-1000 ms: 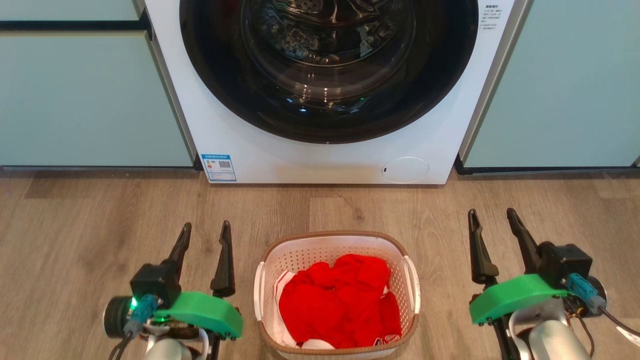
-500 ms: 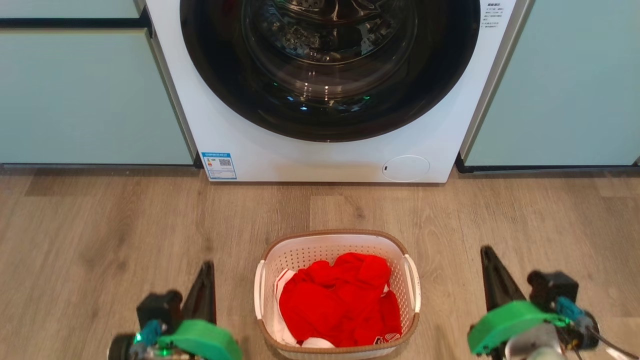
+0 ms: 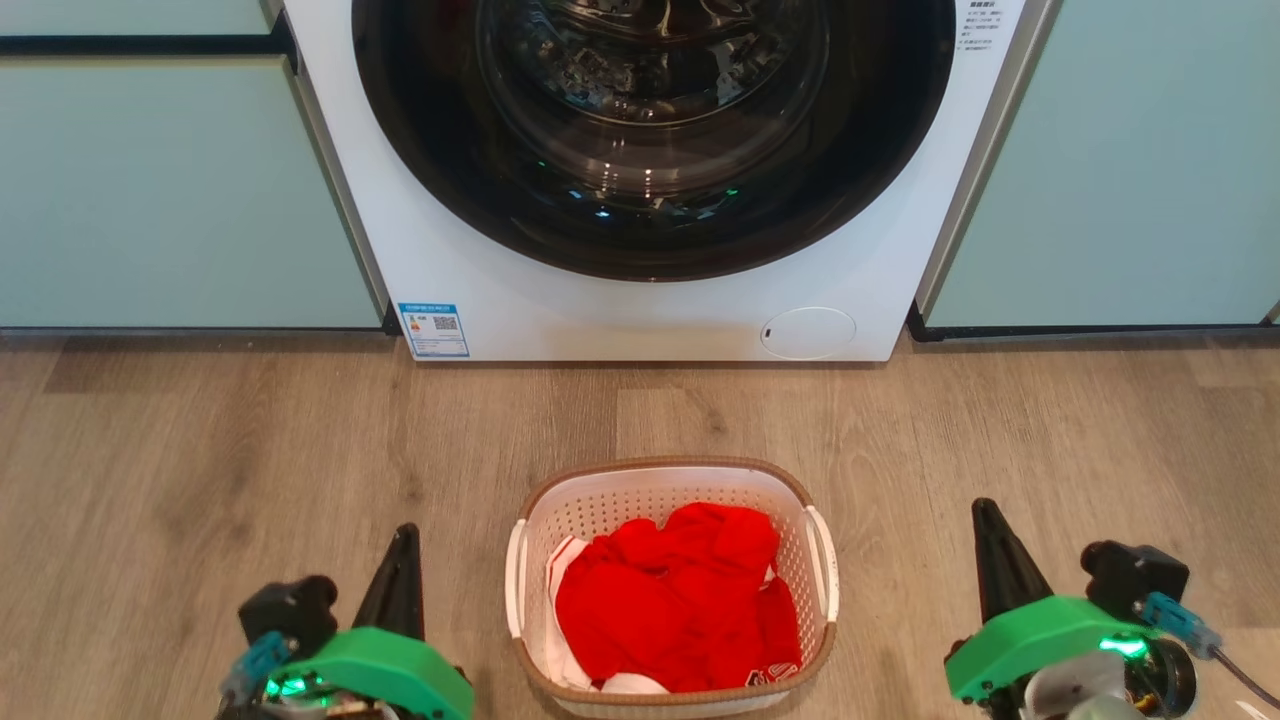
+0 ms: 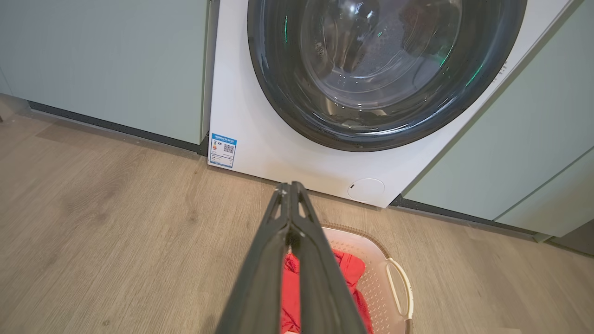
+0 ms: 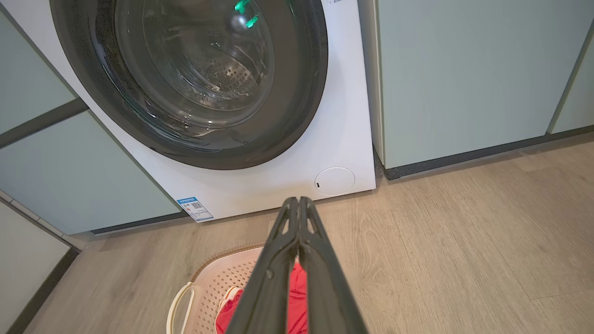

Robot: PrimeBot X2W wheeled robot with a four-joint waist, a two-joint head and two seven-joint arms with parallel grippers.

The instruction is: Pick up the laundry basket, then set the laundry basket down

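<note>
Pulled back since a second ago, jaws now clenched empty, left gripper sits left of the basket, which stands on the floor near the washer, red cloth inside; right gripper, likewise clenched, sits right.

White washer, dark round door — between pale green cabinets — wood floor.
</note>
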